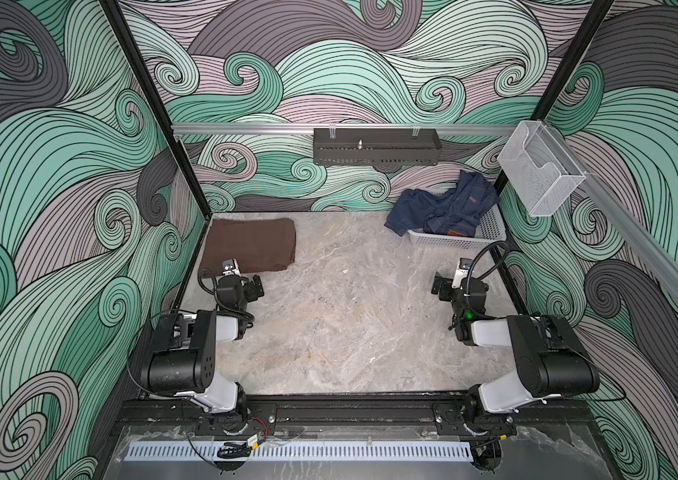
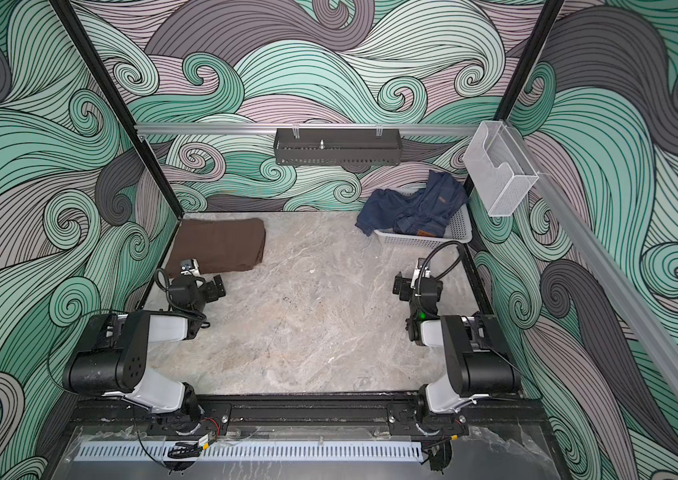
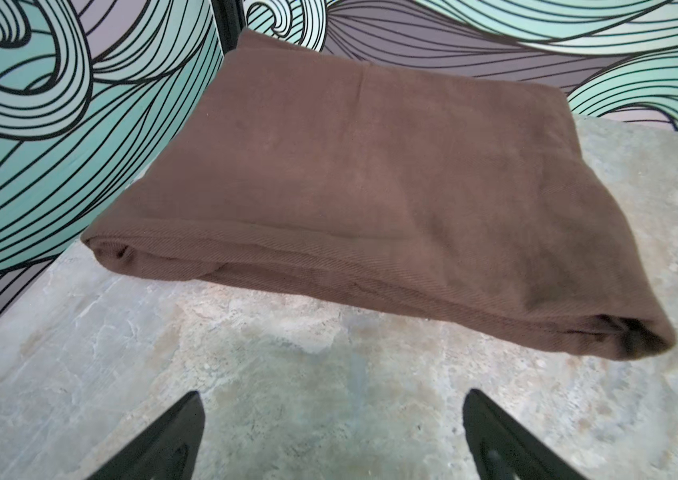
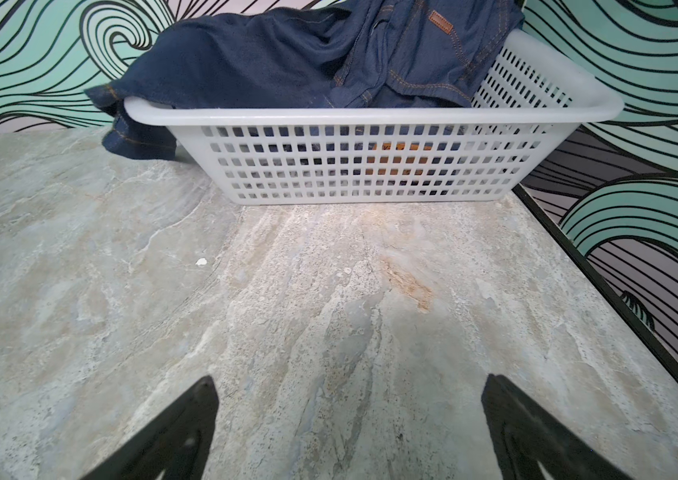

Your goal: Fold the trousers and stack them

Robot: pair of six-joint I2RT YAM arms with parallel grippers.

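The dark brown trousers (image 1: 250, 245) (image 2: 221, 247) lie folded into a flat rectangular bundle in the table's back left corner, against the wall. In the left wrist view the trousers (image 3: 370, 187) show their folded edge towards me. My left gripper (image 1: 257, 286) (image 2: 216, 286) (image 3: 333, 399) hovers just in front of that edge, open and empty, with bare table between its fingers. My right gripper (image 1: 439, 286) (image 2: 399, 286) (image 4: 350, 382) stands open and empty over bare table on the right, facing the basket.
A white slotted basket (image 1: 453, 241) (image 2: 420, 241) (image 4: 370, 114) at the back right holds dark blue denim garments (image 1: 441, 203) (image 4: 287, 54) that spill over its left rim. A dark metal shelf (image 1: 377, 145) and a clear mesh holder (image 1: 537, 170) hang on the rails. Patterned walls enclose the marble table (image 1: 350, 311).
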